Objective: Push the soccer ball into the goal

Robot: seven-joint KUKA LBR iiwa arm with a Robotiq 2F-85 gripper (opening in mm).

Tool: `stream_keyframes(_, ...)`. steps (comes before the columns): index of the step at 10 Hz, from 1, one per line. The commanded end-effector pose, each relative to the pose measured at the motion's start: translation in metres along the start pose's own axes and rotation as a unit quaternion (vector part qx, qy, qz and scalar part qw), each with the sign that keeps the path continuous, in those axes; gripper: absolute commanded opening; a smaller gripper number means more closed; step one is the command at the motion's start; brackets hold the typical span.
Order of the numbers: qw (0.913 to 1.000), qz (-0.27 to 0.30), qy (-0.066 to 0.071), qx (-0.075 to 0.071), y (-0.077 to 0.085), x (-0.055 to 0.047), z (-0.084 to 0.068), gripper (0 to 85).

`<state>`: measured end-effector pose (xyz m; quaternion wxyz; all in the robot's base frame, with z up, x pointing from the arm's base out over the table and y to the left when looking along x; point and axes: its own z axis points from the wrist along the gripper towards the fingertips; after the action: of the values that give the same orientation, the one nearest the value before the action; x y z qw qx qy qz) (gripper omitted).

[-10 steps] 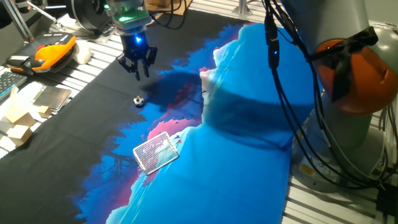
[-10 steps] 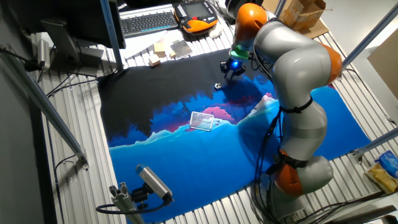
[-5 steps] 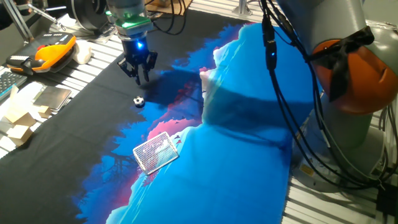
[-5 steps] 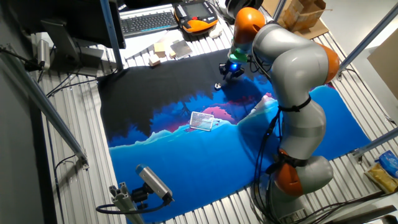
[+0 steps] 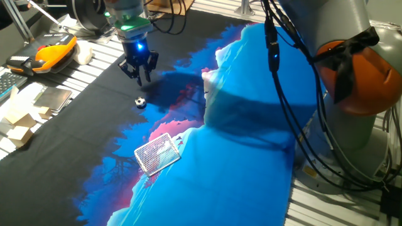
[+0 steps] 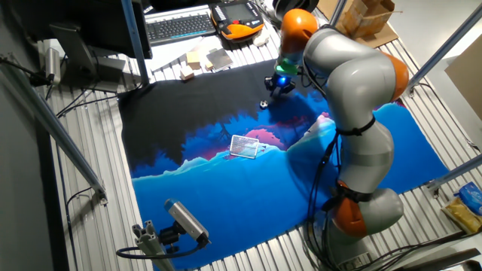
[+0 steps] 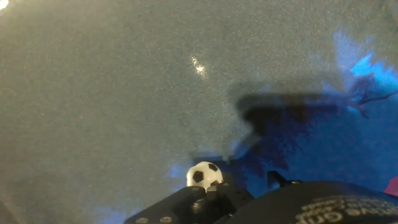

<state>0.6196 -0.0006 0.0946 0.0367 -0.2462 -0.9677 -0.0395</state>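
Observation:
The soccer ball (image 5: 140, 102) is a tiny white ball with black patches on the black part of the cloth. It also shows in the other fixed view (image 6: 263, 104) and low in the hand view (image 7: 204, 175). The goal (image 5: 157, 152), white mesh in a white frame, sits on the pink and blue part of the cloth, nearer the camera than the ball; it also shows in the other fixed view (image 6: 245, 146). My gripper (image 5: 139, 76) hangs just behind the ball, on the side away from the goal, fingers partly open and empty. It also shows in the other fixed view (image 6: 276, 87).
The cloth (image 5: 251, 144) is black at the far side and blue in front. An orange pendant (image 5: 50, 53), small boxes (image 5: 25, 113) and a keyboard (image 6: 181, 26) lie beyond the cloth's edge. The robot's base and cables (image 5: 339, 94) stand at the right.
The gripper has shifted slightly and its fingers have stayed as they were. The ball and the goal have not moved.

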Motion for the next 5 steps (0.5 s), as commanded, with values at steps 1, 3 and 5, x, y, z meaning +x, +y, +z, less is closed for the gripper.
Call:
stream_keyframes(1,1.0,0.004,-0.002,-0.001,0.0001,0.0,-0.0001,34.0)
stream_keyframes(3,0.9998,0.015,-0.008,-0.005,0.0001,0.0,-0.0001,34.0)
stream_keyframes(5,0.9996,0.026,-0.002,-0.015,0.0001,0.0,-0.0001,34.0)
